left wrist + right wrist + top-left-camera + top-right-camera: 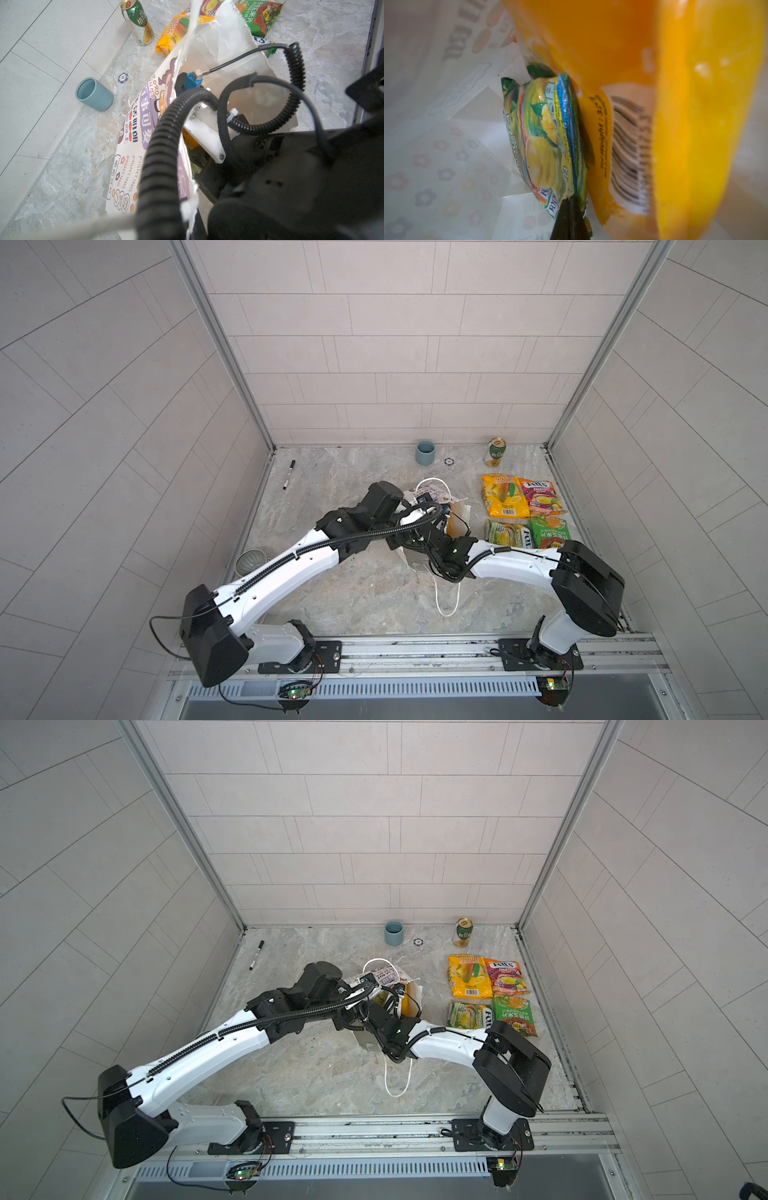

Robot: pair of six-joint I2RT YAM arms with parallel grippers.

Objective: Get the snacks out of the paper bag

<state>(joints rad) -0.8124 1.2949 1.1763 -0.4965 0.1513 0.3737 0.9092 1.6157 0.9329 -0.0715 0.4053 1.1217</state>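
the green-yellow packet (pixel 542 145) sits deep in the paper bag (pixel 135 145) at mid-table, edge-on against an orange packet (pixel 623 62), so my right gripper (pixel 568 218) is clamped on its nearest corner, the one flat pinch on offer. my left gripper (pixel 409 507) is shut, i judge on the bag's rim though cabling (pixel 160 145) hides the fingers, to hold the mouth open and the bag down. my right forearm comes in from 4 o'clock and dips into the mouth, my left from 8 o'clock; four packets (pixel 505 499) lie out at the bag's 3 o'clock.
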